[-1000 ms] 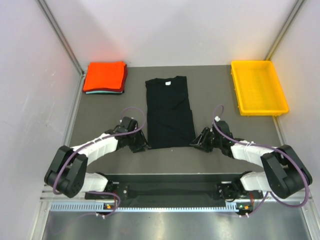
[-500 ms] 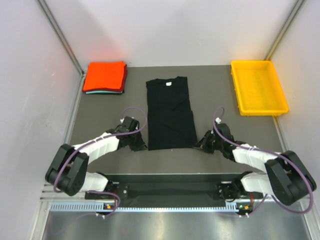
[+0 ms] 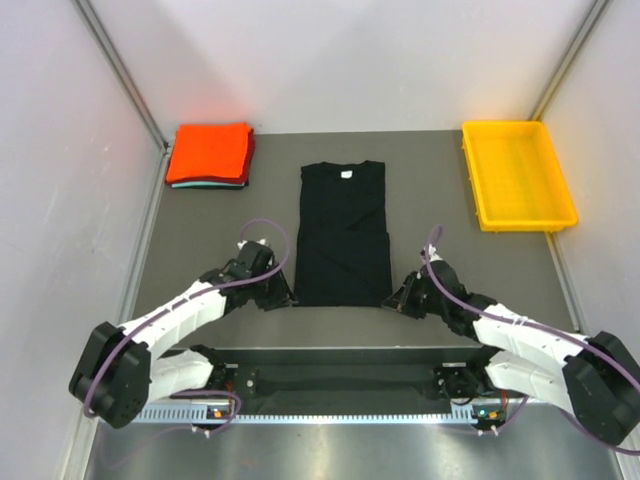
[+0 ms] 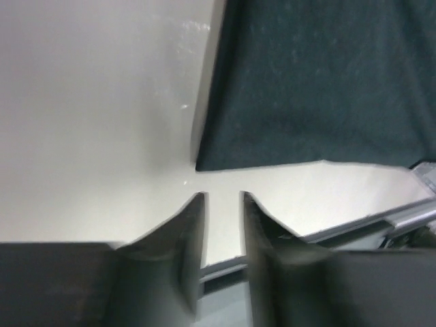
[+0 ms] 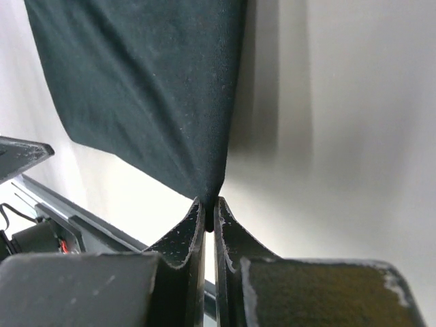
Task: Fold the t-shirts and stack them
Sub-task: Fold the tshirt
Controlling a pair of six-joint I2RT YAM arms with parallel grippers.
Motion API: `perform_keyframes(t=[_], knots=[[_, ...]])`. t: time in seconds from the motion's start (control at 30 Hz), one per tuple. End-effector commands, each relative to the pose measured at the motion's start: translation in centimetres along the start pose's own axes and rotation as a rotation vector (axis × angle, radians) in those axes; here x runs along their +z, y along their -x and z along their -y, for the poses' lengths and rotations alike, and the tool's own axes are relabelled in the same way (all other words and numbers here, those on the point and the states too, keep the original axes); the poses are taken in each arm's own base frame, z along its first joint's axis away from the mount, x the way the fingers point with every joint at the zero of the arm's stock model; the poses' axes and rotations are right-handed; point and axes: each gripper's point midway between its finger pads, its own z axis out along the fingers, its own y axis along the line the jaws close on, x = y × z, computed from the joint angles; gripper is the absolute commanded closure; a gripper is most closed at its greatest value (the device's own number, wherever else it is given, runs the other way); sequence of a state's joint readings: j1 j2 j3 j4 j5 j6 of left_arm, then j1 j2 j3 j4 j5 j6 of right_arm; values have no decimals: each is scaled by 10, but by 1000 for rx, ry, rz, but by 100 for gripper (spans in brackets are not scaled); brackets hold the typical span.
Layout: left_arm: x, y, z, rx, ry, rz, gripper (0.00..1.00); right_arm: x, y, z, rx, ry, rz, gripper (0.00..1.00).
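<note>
The black t-shirt (image 3: 342, 235) lies flat in a long narrow fold at the table's middle, its white neck label at the far end. My right gripper (image 3: 394, 298) is at the shirt's near right corner. In the right wrist view the gripper (image 5: 210, 202) is shut on that corner of the black cloth (image 5: 150, 82). My left gripper (image 3: 284, 298) sits at the near left corner. In the left wrist view the gripper (image 4: 223, 197) is open a little, with nothing between its fingers. The shirt's corner (image 4: 204, 162) lies just ahead of the tips, apart from them.
A folded orange-red t-shirt (image 3: 210, 152) tops a stack at the back left, with a teal edge (image 3: 203, 185) showing beneath it. A yellow tray (image 3: 517, 175) stands at the back right. The grey table (image 3: 200, 240) ends in a metal rail close behind both grippers.
Both grippers closed at the shirt's near corners. The shirt slid slightly nearer and to the right. The left gripper has since reopened off its corner, while the right stays shut on the cloth.
</note>
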State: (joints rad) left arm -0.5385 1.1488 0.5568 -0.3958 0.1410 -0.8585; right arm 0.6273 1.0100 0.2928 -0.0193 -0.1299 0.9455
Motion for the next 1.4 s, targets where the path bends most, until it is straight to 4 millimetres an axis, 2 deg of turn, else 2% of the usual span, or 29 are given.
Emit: perform_keyframes(t=[0.0,0.03,0.13,0.23,0.4,0.47,0.53,0.57,0.63,0.73,0.77,0.87,0.97,1.07,1.1,1.23,1.3,1.37], knots=[[1,-4,-1,-9,-26,14,63,-2,-9,10,20,-34,3,100],[3,0,4,-16,-54,31,61,-2,-11,10,20,-35,0,100],[10,-3,-2,-34,-43,27,54,-1,-12,9,17,-33,-3,100],[21,-4,-12,-35,2,21,53,0,-14,7,10,-25,-8,100],[35,-12,-12,-59,-22,-8,55,1,-16,7,7,-20,-13,100],[37,-14,-14,-63,-12,-21,68,1,-16,7,7,-22,-8,100],[35,-16,-21,-66,29,-33,95,0,-17,13,6,-43,-7,100],[32,-15,-21,-62,39,-30,100,0,-17,15,4,-56,-7,100],[23,-15,-25,-58,72,-22,100,-5,-15,22,2,-98,4,100],[5,-8,-16,-39,78,21,100,-16,-12,20,3,-96,27,100],[-2,-2,-4,-27,55,42,100,-19,-11,19,5,-89,33,100],[-19,-2,13,4,36,65,100,-30,-2,11,1,-71,78,100],[-30,-12,34,37,-15,49,100,-42,4,-3,-10,-43,95,100],[-40,-10,40,42,-1,82,100,-48,3,-7,-26,-44,94,100],[-43,-15,44,53,-3,78,100,-52,5,-11,-31,-38,100,100],[-59,-6,61,79,-34,119,100,-60,17,-17,-53,-55,141,100],[-60,1,64,112,-29,140,100,-64,25,-20,-80,-95,145,100],[-59,10,73,120,-29,158,100,-68,39,-33,-112,-110,170,100]])
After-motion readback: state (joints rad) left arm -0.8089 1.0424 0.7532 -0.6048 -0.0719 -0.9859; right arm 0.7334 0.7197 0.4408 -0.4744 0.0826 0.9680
